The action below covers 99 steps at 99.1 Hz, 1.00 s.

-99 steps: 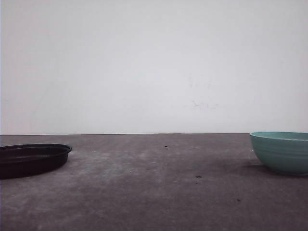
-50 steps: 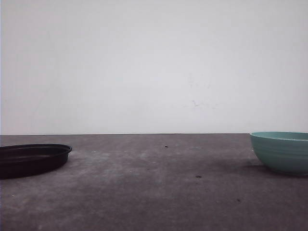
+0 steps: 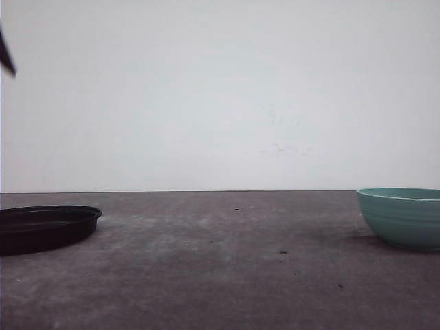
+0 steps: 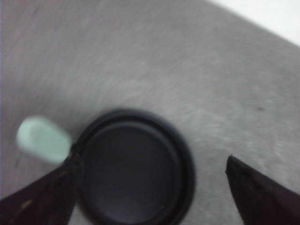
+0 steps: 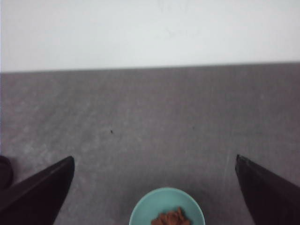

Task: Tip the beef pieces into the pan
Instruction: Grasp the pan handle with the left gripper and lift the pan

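On the grey table (image 3: 220,275), items as they stand:

Pan (image 3: 45,227): shallow, black, low-rimmed, at the far left of the front view, partly cut off by the frame edge. From the left wrist camera its mint-green handle (image 4: 43,139) points away to one side and the inside looks bare, ready to receive.

Bowl (image 3: 402,216): teal, ribbed, deeper than the pan, at the far right, well apart from it. It serves as the carrier.

Beef pieces (image 5: 171,218): a small reddish-brown heap low in the bowl, seen from the right wrist camera. None lie in the pan or on the table.

Left gripper (image 4: 150,197): fingers spread wide, holding nothing, poised above the pan, one dark fingertip overlapping the rim near the handle. The view is blurred. My reading is that it is placed to steady the pan by handle or rim.

Right gripper (image 5: 154,187): fingers likewise spread wide and empty, raised over the table with the bowl between them in the view, apparently lined up to take the bowl's rim.

Status, as a judgement: pouring not yet begun; the bowl must first be grasped and carried across.
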Tool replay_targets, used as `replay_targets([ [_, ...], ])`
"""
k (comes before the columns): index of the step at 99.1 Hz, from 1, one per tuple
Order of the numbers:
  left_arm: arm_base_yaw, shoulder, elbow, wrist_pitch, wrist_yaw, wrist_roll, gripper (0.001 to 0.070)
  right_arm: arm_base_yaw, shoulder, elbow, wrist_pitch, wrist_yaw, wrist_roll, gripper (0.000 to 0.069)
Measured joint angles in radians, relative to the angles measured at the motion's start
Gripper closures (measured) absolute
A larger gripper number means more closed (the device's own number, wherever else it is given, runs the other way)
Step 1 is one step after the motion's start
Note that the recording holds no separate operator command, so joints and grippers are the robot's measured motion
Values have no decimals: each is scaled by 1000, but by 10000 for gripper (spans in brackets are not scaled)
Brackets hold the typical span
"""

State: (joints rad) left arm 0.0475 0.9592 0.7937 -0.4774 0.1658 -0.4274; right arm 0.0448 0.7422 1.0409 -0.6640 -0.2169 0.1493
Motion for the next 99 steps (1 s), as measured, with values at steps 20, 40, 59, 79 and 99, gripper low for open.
replay_targets([
  [20,121,141,-14,24,40,-49,27,0,5,0,-24,0,-15,6],
  [40,201,285,-14,71,44,-77,28,0,5,0,-28,1,-15,6],
  [59,222,431,-14,113,106,-90,28,0,5,0,-58,7,-20,6],
  [79,224,505,-14,169,113,-91,45,0,5,0,-73,8,-23,6],
  [99,225,551,-13,250,114,-98,175,0,5,0,-82,8,-23,6],
])
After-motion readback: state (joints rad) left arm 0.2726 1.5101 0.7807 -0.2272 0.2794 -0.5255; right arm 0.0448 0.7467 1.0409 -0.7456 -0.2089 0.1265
